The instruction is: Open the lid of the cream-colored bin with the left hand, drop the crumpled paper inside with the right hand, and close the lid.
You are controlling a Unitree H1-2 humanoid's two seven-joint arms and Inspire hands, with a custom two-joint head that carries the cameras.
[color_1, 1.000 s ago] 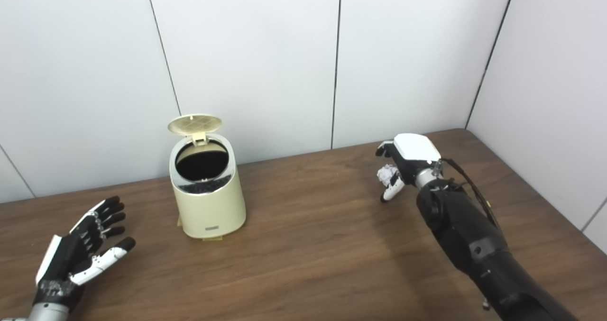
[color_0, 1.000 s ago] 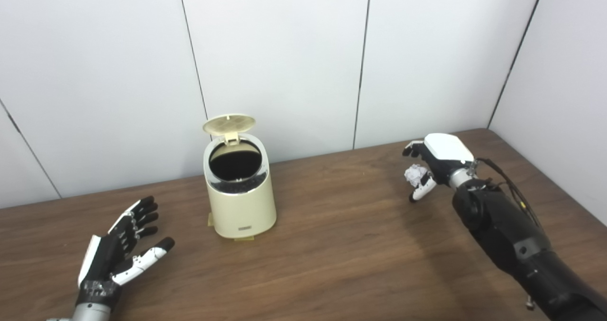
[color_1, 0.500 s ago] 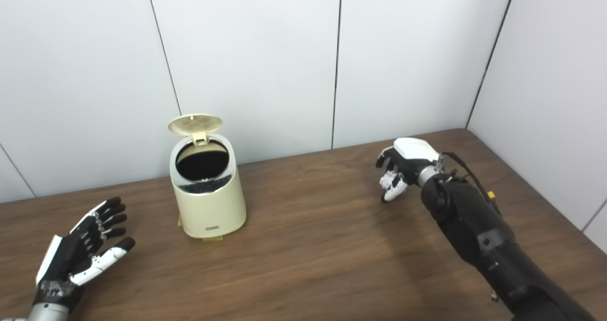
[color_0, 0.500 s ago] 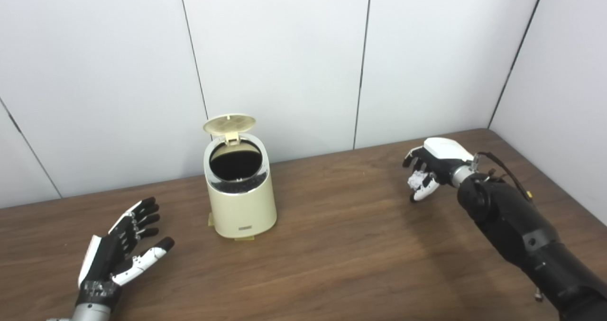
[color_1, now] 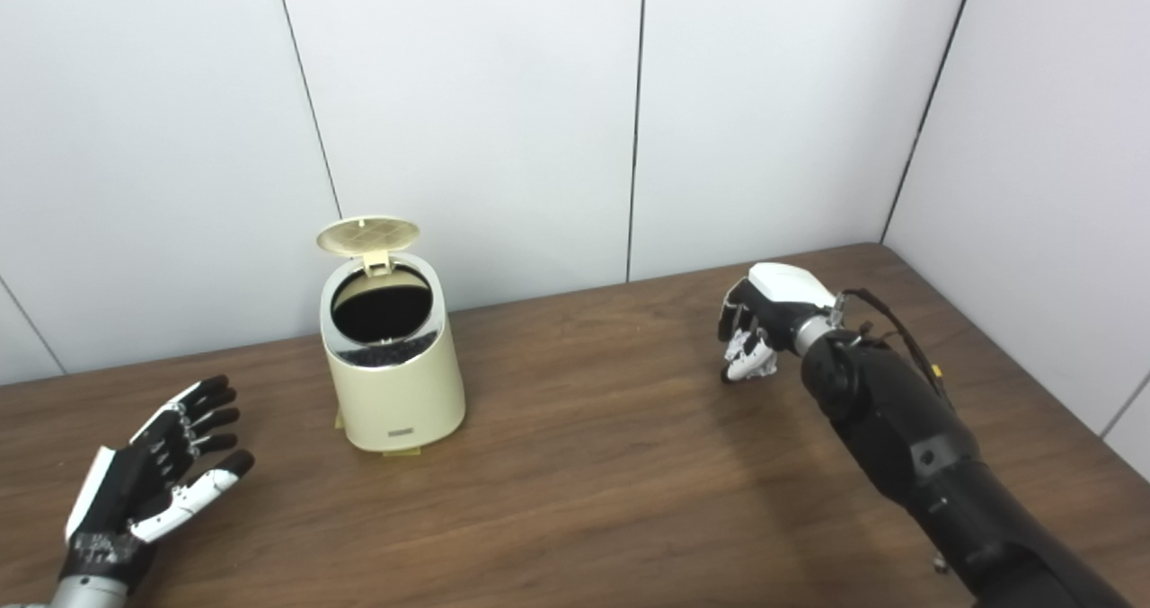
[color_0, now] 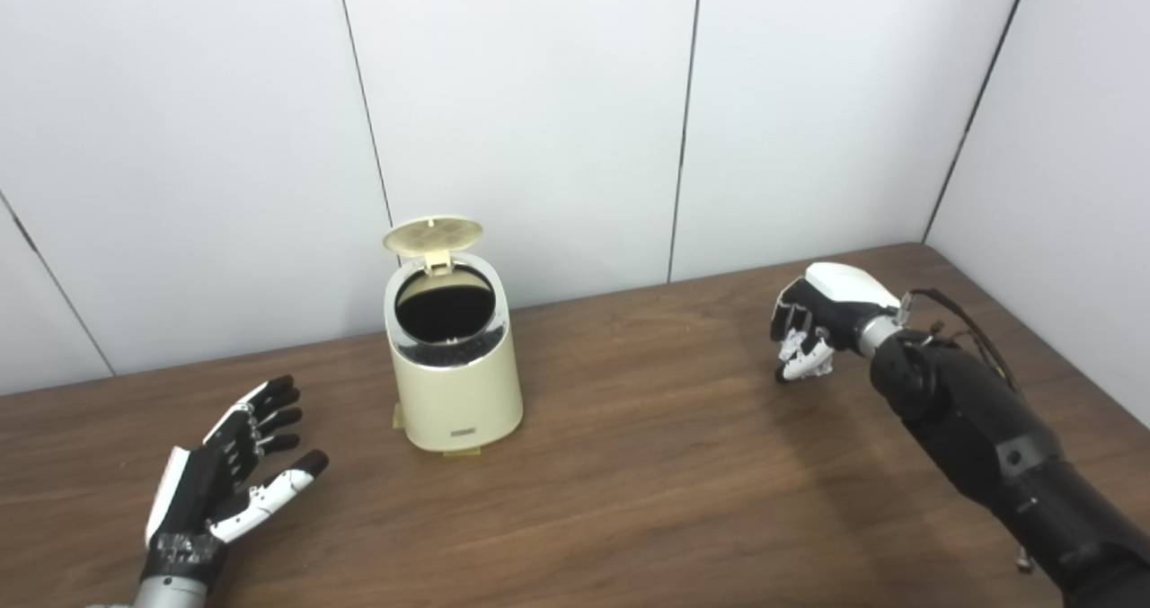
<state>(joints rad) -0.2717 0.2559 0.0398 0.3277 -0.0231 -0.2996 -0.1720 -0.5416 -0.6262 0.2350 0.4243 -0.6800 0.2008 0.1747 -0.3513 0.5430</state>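
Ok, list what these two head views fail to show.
- Crumpled paper: mostly wrapped by the right hand; only white scraps show in both views.
- Bin interior: black in both views, contents unreadable.
- Bin's front label: too small to read.
- Lid top: faces away.
- Left hand: wrist cut by the bottom edge.

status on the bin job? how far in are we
Done: the lid of the cream bin stands open, and the open left hand hovers apart from it above the table. In hand: the right hand is closed around the crumpled paper, low over the table, well right of the bin. Left: carry it over, drop it in, close the lid.
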